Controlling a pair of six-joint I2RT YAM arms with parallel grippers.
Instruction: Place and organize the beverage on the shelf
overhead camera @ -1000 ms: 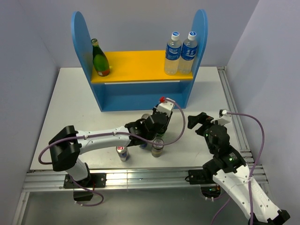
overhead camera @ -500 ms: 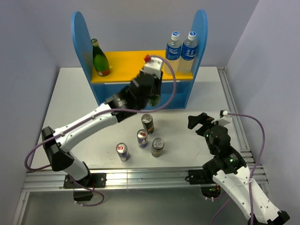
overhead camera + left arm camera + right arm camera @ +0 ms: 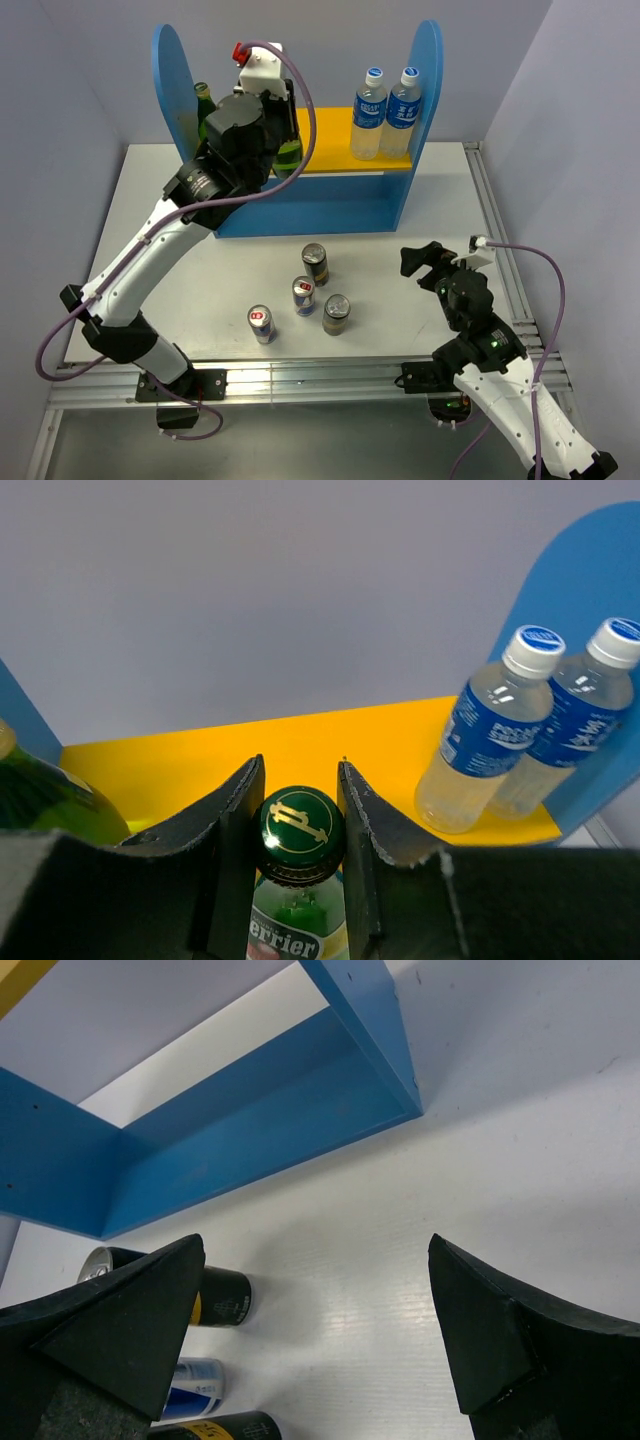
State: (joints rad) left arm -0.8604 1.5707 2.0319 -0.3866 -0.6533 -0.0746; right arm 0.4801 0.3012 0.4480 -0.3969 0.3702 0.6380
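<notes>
At the lower right of the top view, the right pincer [image 3: 425,258] hangs above the tabletop [image 3: 450,190] with its fingers spread wide and nothing between them. In the middle of the frame four drinks stand upright on the tabletop, near one another but apart: the nearest blue can [image 3: 261,324], the near brown can [image 3: 336,313], the middle blue can [image 3: 304,295] and the far brown can [image 3: 315,262]. Beyond them stands the shelf [image 3: 428,60]. The left arm reaches up to its yellow board [image 3: 335,130]. The left pincer [image 3: 299,780] pinches a green bottle [image 3: 298,825] at the cap, upright over the left half of the board. Whether the bottle's base touches the board I cannot tell. A second green bottle [image 3: 40,800] stands at the board's left end. Two water bottles [image 3: 490,720] stand side by side at the right end.
</notes>
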